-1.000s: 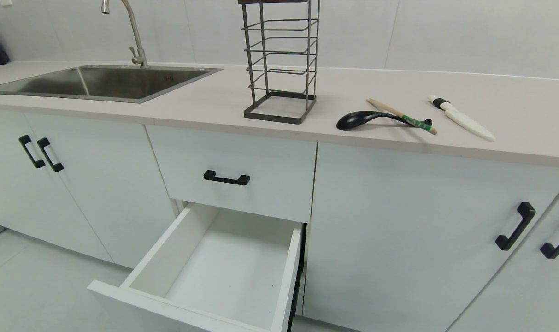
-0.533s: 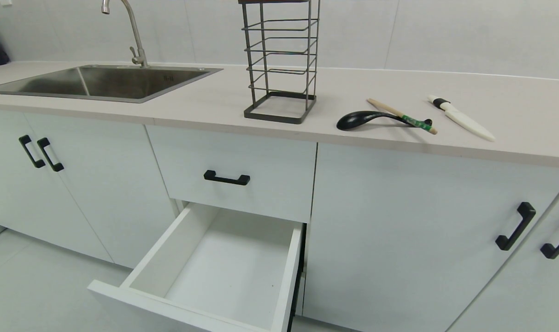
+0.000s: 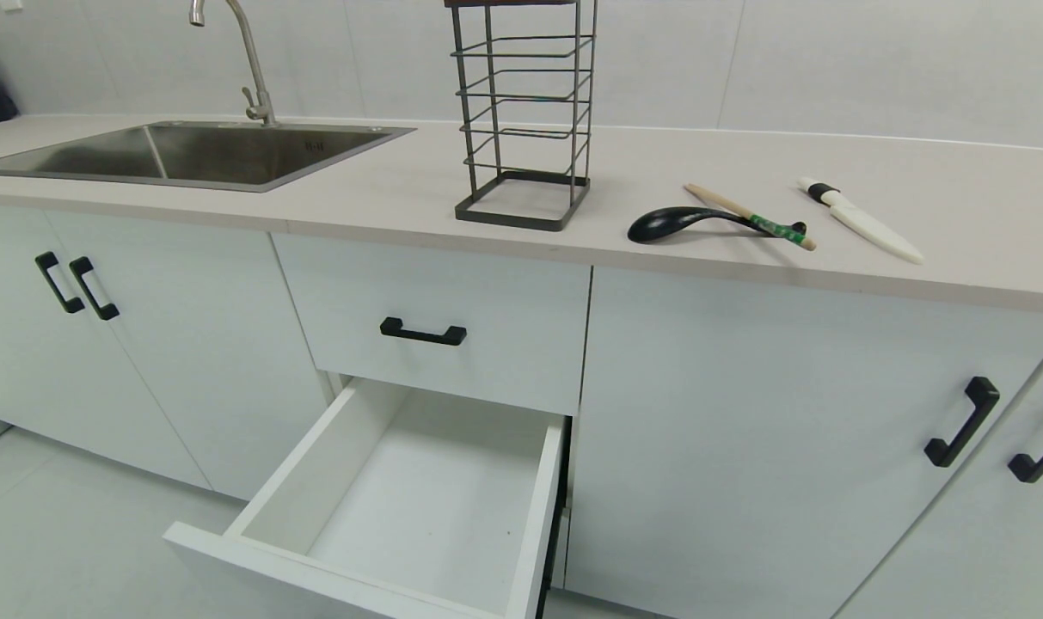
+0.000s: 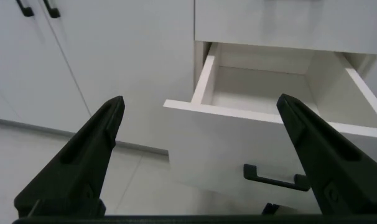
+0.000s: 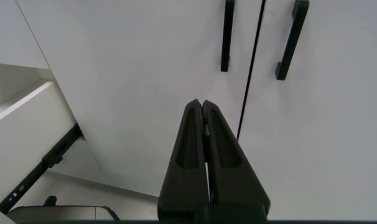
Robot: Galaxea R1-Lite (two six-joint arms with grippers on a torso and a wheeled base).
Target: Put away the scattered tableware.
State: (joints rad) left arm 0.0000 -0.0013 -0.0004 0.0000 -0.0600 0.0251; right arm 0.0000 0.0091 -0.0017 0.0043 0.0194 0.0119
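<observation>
Nothing on the surface (image 3: pixel 383 189) has shifted; left hand (image 4: pixel 199 99) spread, right hand (image 5: pixel 202 103) pressed together, and lifting the spoon (image 3: pixel 659 225) could drag the chopsticks (image 3: pixel 727 205) lying against it over the edge.

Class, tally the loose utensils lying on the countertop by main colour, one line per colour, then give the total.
Black: 1, the spoon
Wood-coloured: 1, the chopsticks, green-banded and counted as one item
White: 1, the knife, with a black band
Total: 3
</observation>
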